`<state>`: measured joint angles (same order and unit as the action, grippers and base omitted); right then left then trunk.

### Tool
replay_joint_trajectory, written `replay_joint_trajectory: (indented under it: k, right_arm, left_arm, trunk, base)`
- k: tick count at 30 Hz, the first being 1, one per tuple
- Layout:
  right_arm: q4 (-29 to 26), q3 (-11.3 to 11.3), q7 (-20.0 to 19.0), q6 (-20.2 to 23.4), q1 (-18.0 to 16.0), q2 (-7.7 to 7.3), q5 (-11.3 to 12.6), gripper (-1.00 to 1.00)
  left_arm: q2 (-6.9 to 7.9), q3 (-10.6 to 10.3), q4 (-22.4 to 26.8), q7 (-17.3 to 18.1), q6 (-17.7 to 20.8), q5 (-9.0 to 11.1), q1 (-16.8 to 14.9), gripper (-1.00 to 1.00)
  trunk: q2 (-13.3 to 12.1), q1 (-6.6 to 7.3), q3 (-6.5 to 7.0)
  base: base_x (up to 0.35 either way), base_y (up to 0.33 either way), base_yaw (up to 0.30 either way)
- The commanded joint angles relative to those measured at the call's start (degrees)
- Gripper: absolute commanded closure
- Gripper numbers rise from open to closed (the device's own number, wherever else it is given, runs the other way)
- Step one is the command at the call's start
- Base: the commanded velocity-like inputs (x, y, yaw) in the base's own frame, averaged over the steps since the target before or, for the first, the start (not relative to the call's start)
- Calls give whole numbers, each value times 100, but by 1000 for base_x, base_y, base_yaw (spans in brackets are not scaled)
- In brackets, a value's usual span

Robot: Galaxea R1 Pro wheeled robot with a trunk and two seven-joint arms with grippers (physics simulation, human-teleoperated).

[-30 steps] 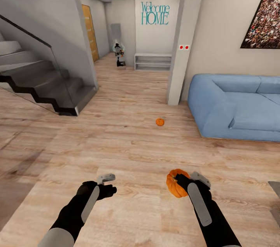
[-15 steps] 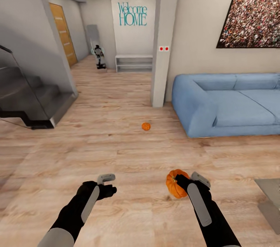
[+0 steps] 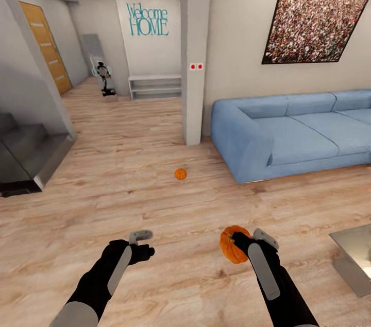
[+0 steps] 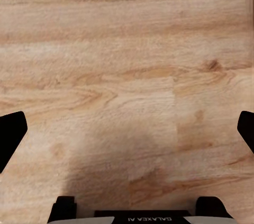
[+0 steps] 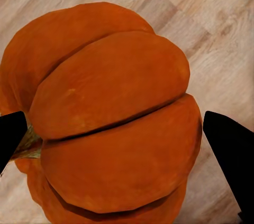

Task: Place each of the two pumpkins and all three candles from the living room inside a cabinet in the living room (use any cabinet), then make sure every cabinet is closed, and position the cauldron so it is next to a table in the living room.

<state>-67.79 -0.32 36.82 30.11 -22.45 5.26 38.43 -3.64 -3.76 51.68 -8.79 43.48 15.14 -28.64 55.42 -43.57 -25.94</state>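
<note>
Both arms reach forward low; left gripper (image 3: 141, 244) spread wide, right gripper (image 3: 242, 242) clamped on a pumpkin (image 3: 232, 244).

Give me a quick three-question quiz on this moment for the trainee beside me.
1. True or false: the right tool is shut on a pumpkin.
2. Where does the second pumpkin lie?
A. on the blue sofa
B. on the wooden floor, near the pillar
C. on the staircase
3. Fill in: the left tool is open and holds ____.

Key: 1 true; 2 B; 3 nothing, with bare floor between its fingers in the left wrist view.
</note>
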Motion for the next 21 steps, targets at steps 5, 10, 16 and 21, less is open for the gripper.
replay_joint_trajectory:
  k: [5,10,16,21]
  right_arm:
    - [2,10,36,-111,-5,8,42,100]
    - [9,59,39,-426,-5,2,34,100]
    - [12,66,39,-453,-5,4,32,100]
    - [12,64,36,-469,-5,2,33,100]
  left_arm:
    - [3,-11,9,-53,20,60,-1,-100]
    - [3,3,16,-53,16,59,-1,-100]
    - [4,7,29,-53,20,59,-1,-100]
    - [4,7,43,-53,20,60,-1,-100]
  trunk:
    - [4,-3,2]
    - [4,-3,3]
    - [4,-3,3]
    - [4,-3,3]
  base:
    - [274,243,-259]
    - [289,224,-53]
    - [294,227,-3]
    - [293,235,0]
